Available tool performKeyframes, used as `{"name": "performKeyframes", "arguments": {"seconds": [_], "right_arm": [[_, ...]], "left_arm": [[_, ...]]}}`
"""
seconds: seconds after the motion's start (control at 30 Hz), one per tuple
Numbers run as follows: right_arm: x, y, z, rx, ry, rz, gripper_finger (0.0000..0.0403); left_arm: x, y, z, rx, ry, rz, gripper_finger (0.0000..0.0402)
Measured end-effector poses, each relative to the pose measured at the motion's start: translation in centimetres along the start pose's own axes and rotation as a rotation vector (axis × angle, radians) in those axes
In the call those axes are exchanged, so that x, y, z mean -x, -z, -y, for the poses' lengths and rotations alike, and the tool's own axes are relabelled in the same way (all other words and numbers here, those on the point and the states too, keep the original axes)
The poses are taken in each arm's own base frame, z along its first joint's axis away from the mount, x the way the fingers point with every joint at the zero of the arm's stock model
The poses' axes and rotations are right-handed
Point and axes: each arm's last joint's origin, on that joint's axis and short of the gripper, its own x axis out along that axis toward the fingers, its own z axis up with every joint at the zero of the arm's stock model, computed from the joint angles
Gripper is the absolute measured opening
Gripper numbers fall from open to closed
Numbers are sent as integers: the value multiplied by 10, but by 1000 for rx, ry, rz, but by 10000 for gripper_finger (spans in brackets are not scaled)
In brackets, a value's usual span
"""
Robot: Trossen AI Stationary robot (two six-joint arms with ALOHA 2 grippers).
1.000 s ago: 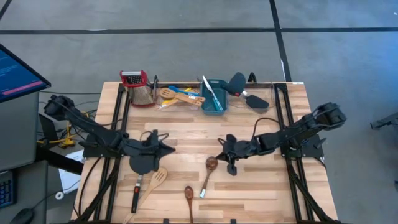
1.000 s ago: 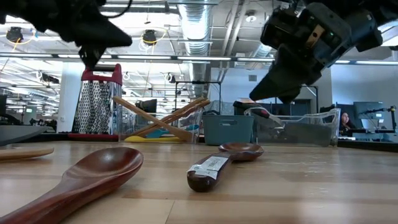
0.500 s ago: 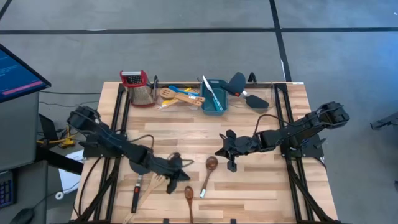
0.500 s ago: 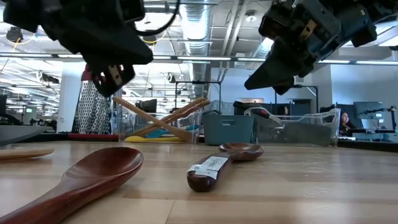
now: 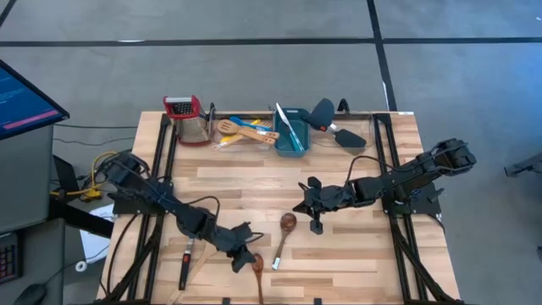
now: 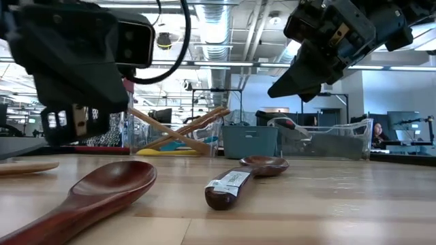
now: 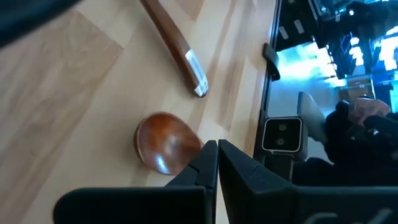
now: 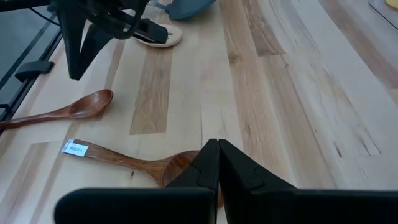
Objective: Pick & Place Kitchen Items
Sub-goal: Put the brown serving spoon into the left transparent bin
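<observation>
Jaws of both grippers are clenched on nothing: left gripper [image 5: 244, 257] is held over the dark-brown wooden spoon [image 5: 257, 266] near the counter's [image 5: 356, 263] front edge, right gripper [image 5: 306, 205] mid-counter.

left tool [image 5: 246, 257]: closed, low near front edge | right tool [image 5: 312, 222]: closed, raised mid-table

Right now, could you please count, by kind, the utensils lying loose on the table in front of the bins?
Dark-brown wooden spoons: 2
Pale wooden spatula, partly under the left arm: 1
Black spatula, only its handle showing: 1
Total: 4
</observation>
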Motion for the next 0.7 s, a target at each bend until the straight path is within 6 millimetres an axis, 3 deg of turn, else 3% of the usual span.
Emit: {"name": "performKeyframes", "arguments": {"seconds": [0.27,0.53,0.7], "right_arm": [[0,0,0,0,0,0,0],[0,0,0,0,0,0,0],[0,0,-1,2,-3,-1,0]], "left_arm": [[-2,-4,9,38,-5,35,1],[-2,-13,41,-66,-224,-55,1],[-3,-12,46,-76,-252,-57,1]]}}
